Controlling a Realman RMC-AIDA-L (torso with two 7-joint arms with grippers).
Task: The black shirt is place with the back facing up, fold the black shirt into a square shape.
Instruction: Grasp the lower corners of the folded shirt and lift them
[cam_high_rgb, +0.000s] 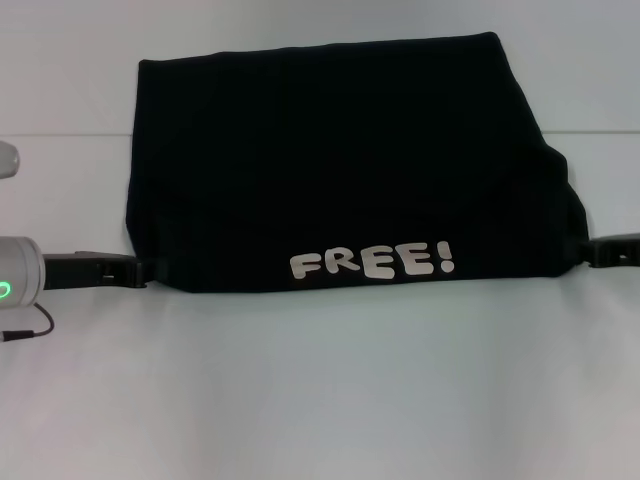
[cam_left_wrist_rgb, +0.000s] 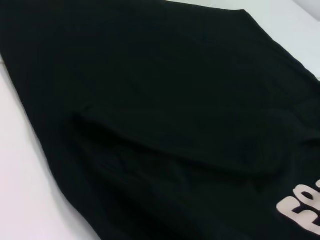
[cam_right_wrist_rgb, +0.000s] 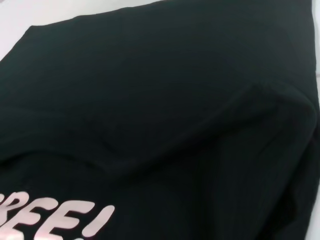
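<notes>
The black shirt (cam_high_rgb: 340, 150) lies spread across the white table (cam_high_rgb: 320, 400), wider than deep, with a white "FREE!" print (cam_high_rgb: 372, 263) along its near edge. My left gripper (cam_high_rgb: 148, 270) is at the shirt's near left corner and my right gripper (cam_high_rgb: 588, 252) is at its near right corner. The left is shut on the fabric, the right is still closing, and the corners are drawn out toward them. The fingertips merge into the black cloth. The shirt fills the left wrist view (cam_left_wrist_rgb: 165, 100) and the right wrist view (cam_right_wrist_rgb: 150, 100), showing soft folds and part of the print.
My left arm's grey wrist with a green light (cam_high_rgb: 15, 275) and a thin cable (cam_high_rgb: 25, 332) sit at the left edge. White table surface shows in front of the shirt and on both sides.
</notes>
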